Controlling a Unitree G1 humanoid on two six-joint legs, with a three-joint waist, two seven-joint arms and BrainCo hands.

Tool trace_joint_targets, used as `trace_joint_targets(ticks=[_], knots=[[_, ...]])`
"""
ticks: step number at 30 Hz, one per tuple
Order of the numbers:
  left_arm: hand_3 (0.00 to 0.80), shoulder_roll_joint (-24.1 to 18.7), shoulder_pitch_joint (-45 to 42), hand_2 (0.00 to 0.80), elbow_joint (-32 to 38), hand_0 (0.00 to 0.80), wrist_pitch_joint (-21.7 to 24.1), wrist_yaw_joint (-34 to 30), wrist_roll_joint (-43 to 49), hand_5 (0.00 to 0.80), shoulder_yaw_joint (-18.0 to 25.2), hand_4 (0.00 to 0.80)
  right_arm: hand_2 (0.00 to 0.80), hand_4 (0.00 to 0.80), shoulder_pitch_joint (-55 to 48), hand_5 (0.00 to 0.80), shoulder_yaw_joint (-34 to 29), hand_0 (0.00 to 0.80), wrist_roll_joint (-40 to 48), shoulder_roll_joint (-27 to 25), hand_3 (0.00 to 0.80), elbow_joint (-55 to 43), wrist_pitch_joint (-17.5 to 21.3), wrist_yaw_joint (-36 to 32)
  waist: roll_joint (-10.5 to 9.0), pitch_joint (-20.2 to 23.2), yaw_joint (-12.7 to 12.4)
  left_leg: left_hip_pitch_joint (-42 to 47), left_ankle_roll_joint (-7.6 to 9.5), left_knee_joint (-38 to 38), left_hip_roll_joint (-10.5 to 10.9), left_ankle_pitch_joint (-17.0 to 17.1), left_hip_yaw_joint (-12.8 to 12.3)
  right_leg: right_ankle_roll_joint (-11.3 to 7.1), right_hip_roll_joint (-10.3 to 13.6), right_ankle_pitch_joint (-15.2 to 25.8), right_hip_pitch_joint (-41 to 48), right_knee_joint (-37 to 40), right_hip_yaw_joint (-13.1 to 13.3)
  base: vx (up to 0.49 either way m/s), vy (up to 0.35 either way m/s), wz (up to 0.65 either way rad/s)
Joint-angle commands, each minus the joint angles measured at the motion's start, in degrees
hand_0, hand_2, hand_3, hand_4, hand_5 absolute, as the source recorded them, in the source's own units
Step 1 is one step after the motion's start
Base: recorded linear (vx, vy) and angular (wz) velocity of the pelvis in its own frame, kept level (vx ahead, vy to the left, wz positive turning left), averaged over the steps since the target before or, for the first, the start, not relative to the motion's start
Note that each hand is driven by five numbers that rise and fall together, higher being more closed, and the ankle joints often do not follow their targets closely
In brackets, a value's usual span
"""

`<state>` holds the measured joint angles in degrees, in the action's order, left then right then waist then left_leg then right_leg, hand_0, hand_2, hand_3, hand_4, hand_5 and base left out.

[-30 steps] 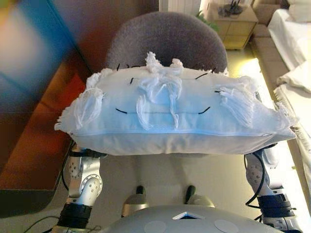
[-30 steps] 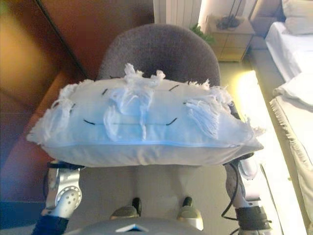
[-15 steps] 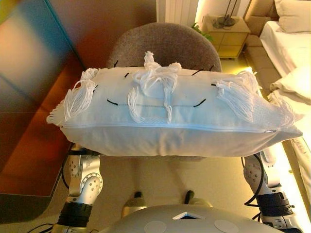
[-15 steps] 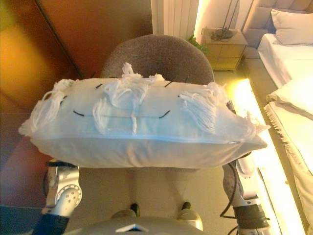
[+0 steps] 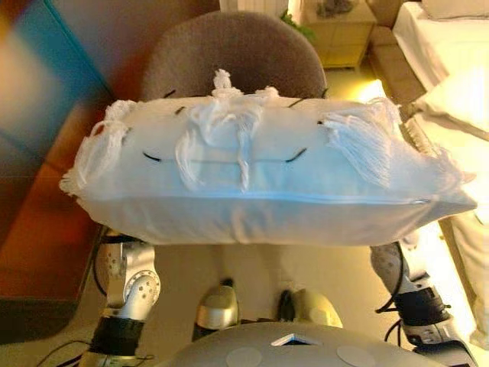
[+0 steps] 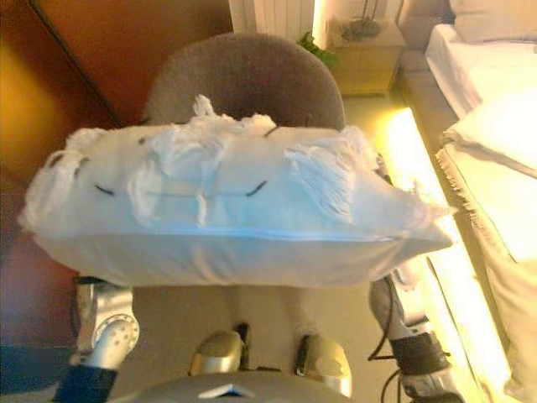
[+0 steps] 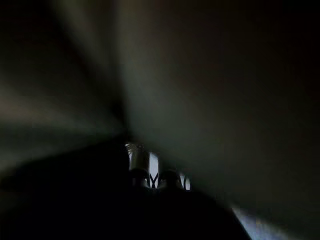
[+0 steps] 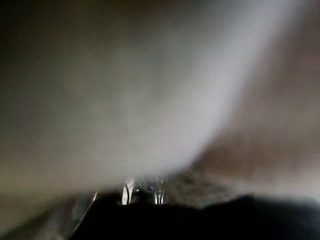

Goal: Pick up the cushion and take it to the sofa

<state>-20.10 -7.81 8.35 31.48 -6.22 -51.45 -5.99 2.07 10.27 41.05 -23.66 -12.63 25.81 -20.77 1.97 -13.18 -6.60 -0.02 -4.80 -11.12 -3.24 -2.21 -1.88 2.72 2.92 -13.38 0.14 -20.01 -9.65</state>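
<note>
One white cushion (image 5: 260,191) lay flat and raised across the middle of the head views, carried on both arms, its zipped edge toward the robot. Tufts of white tassel (image 5: 229,130) stood up from its top face (three main bunches could be made out, plus fringe at the corners), and short dark stitches (image 5: 151,157) marked the fabric between them.

At the far left a brown wooden panel (image 5: 46,229) ran along the floor. The left hand (image 7: 137,162) was under the cushion's left end; in its own wrist view only a few silver fingers showed against dark, with pale cloth filling everything past them, and whether they were curled or straight could not be told. Behind the cushion, in the centre, stood one grey upholstered chair (image 5: 229,61) with a rounded back; the cushion hung in front of it and above the seat, apart from it. The floor (image 5: 244,275) below was pale beige.

Further right and back stood one light wooden bedside cabinet (image 5: 340,34), with a white radiator (image 6: 268,13) beside it by the wall. The right hand (image 8: 142,192) lay beneath the cushion's right end; its wrist view gave only glints of finger metal under soft cloth, so the state of its fingers could not be told either. At the far right was a bed with white bedding (image 5: 451,84).
</note>
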Motion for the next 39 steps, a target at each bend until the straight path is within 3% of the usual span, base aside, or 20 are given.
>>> trace_joint_targets(ticks=[1,4,7,10,12,14,16,18,20,22,24,25,27,29,31,33,35,39], knots=[[0.8,0.12,6.28,0.8,6.91,0.8,3.83,-1.67,3.6,0.8,-3.96,0.8,0.8,0.8,5.76,0.8,4.0,0.8,-3.04,1.37,0.8,-5.44,0.59,-0.76,-0.18,3.41,-1.19,-7.25,-0.2,12.11,1.56,15.53,4.04,-2.69,-3.85,3.52,15.08,16.23,1.91,0.368,0.05,0.22],[0.8,0.5,4.66,0.8,6.93,0.8,4.53,-2.38,3.64,0.8,-4.43,0.8,0.8,0.8,5.33,0.8,4.5,0.8,-2.87,1.17,0.8,-5.69,0.05,-0.43,0.49,3.42,-2.29,-9.7,-1.4,16.11,-0.31,19.47,8.24,-1.61,-5.02,-0.04,16.54,13.59,4.35,0.419,0.073,0.04],[0.8,0.46,4.2,0.8,6.8,0.8,6.24,-2.93,3.38,0.8,-4.89,0.8,0.8,0.8,5.73,0.8,5.13,0.8,-2.66,0.55,0.8,-5.53,0.9,-0.66,0.73,2.37,-2.96,-12.94,-1.95,16.12,-2.13,19.69,10.23,-1.39,-4.77,-3.64,16.55,9.52,5.62,0.406,0.11,-0.42],[0.8,0.22,4.66,0.8,6.67,0.8,6.53,-3.78,2.68,0.8,-4.51,0.8,0.8,0.8,5.87,0.8,4.4,0.8,-1.22,-0.42,0.8,-5.44,1.44,-1.56,0.7,1.54,-3.1,-14.19,-2.17,16.12,-3.72,19.17,9.59,-2.09,-3.28,-6.79,17.13,5.87,5.56,0.484,0.193,-0.47],[0.8,0.17,5.43,0.8,6.72,0.8,6.34,-4.36,2.32,0.8,-4.29,0.8,0.8,0.8,6.04,0.8,3.83,0.8,-0.59,-0.99,0.8,-5.71,1.91,-1.37,0.19,1.58,-3.21,-14.18,-1.78,15.93,-3.88,17.47,7.63,-3.34,-1.36,-7.17,18.33,4.68,4.73,0.529,0.247,-0.32],[0.8,-0.35,6.65,0.8,7.2,0.8,5.57,-3.26,3.44,0.8,-3.96,0.8,0.8,0.8,6.02,0.8,3.47,0.8,-0.97,-1.05,0.8,-5.4,3.18,-0.54,-1.1,2.66,-3.28,-13.23,-0.45,14.94,-3.16,14.32,4.19,-6.43,2.49,-3.03,19.66,2.73,2.71,0.557,0.292,-0.44],[0.8,-1.26,7.6,0.8,7.66,0.8,4.04,-2.13,3.25,0.8,-3.64,0.8,0.8,0.8,5.06,0.8,2.34,0.8,0.24,-0.8,0.8,-5.52,3.57,-0.43,-2.87,4.09,-3.46,-12.86,2.23,10.92,-0.85,11.33,2.91,-9.75,5.81,3.52,20.42,-1.58,2.1,0.584,0.288,-0.19],[0.8,-1.77,7.82,0.8,8.0,0.8,3.37,-2.81,4.62,0.8,-3.08,0.8,0.8,0.8,3.16,0.8,0.84,0.8,0.04,0.28,0.8,-5.91,3.39,-0.28,-4.57,5.92,-3.95,-13.64,4.56,5.88,1.63,7.4,1.81,-10.9,8.69,11.68,20.31,-6.88,1.32,0.604,0.247,0.35],[0.8,-2.37,7.89,0.8,8.09,0.8,1.72,-2.45,4.79,0.8,-2.98,0.8,0.8,0.8,1.96,0.8,0.33,0.8,-1.35,1.5,0.8,-5.55,3.84,1.13,-5.6,7.1,-3.77,-12.95,5.97,4.24,3.61,5.5,2.13,-11.2,7.68,16.34,18.53,-9.66,3.29,0.585,0.159,0.28],[0.8,-2.42,8.5,0.8,7.09,0.8,0.56,-2.61,4.39,0.8,-2.82,0.8,0.8,0.8,1.57,0.8,0.86,0.8,-3.05,2.63,0.8,-5.26,4.05,2.85,-5.99,7.4,-2.78,-11.38,6.39,5.09,4.81,5.06,3.2,-10.75,5.49,16.01,15.07,-7.72,4.7,0.464,0.094,0.15],[0.8,-2.83,8.73,0.8,6.65,0.8,0.3,-3.4,3.81,0.8,-2.62,0.8,0.8,0.8,1.41,0.8,1.22,0.8,-3.6,3.4,0.8,-5.97,3.15,3.69,-5.7,7.47,-2.26,-10.0,6.33,6.7,5.88,5.85,3.9,-10.41,4.74,15.15,11.12,-3.34,2.7,0.382,0.077,0.0],[0.8,-2.5,8.75,0.8,6.66,0.8,0.39,-3.47,4.35,0.8,-2.48,0.8,0.8,0.8,1.95,0.8,1.68,0.8,-4.17,3.96,0.8,-5.48,3.01,3.61,-5.17,7.28,-1.81,-8.41,6.16,7.76,5.72,5.83,3.69,-10.07,4.74,14.91,7.46,-0.25,1.29,0.313,0.05,-0.1],[0.8,-2.57,9.13,0.8,6.71,0.8,0.09,-4.44,3.56,0.8,-2.43,0.8,0.8,0.8,2.3,0.8,1.63,0.8,-4.59,3.62,0.8,-3.95,4.2,3.84,-3.92,5.92,-0.01,-4.33,5.94,9.69,5.43,5.31,5.48,-9.07,3.53,14.01,0.55,3.89,1.04,0.306,0.019,-0.33],[0.8,-2.37,9.18,0.8,7.03,0.8,-0.56,-5.24,3.1,0.8,-2.92,0.8,0.8,0.8,2.79,0.8,1.22,0.8,-4.65,2.88,0.8,-3.34,4.51,5.07,-3.52,4.85,1.41,-1.32,5.89,10.72,5.51,4.14,7.58,-8.71,3.54,15.11,-2.26,8.12,2.59,0.274,-0.035,0.09],[0.8,-2.23,9.29,0.8,7.31,0.8,-0.86,-5.92,3.55,0.8,-4.01,0.8,0.8,0.8,3.29,0.8,0.58,0.8,-5.14,1.89,0.8,-3.12,4.25,7.36,-3.9,4.71,2.54,0.45,6.12,11.1,5.69,2.21,9.83,-9.19,3.49,17.06,-3.64,12.04,6.14,0.262,-0.087,0.81],[0.8,-2.2,9.25,0.8,7.26,0.8,-0.89,-4.52,5.09,0.8,-5.01,0.8,0.8,0.8,3.89,0.8,-0.42,0.8,-4.4,0.98,0.8,-2.39,3.34,8.21,-4.0,4.99,2.68,1.79,5.99,11.68,5.07,1.29,10.91,-9.45,3.15,15.76,-2.9,13.28,6.06,0.243,-0.111,1.08],[0.8,-1.64,8.6,0.8,6.14,0.8,-0.38,-1.76,7.75,0.8,-5.7,0.8,0.8,0.8,4.14,0.8,-1.43,0.8,-2.68,0.72,0.8,-0.96,1.74,7.79,-4.51,6.34,2.25,2.99,5.28,12.58,4.44,0.89,10.96,-9.03,3.16,15.15,0.39,18.11,5.1,0.241,-0.118,1.02],[0.8,-0.29,6.59,0.8,3.94,0.8,-3.72,3.46,10.38,0.8,-5.37,0.8,0.8,0.8,3.05,0.8,-0.76,0.8,-2.89,1.35,0.8,-0.31,-1.59,7.79,-4.67,8.07,1.62,4.04,4.24,13.19,3.35,0.56,9.57,-8.38,3.22,15.31,4.39,22.61,3.35,0.199,-0.079,0.45]])
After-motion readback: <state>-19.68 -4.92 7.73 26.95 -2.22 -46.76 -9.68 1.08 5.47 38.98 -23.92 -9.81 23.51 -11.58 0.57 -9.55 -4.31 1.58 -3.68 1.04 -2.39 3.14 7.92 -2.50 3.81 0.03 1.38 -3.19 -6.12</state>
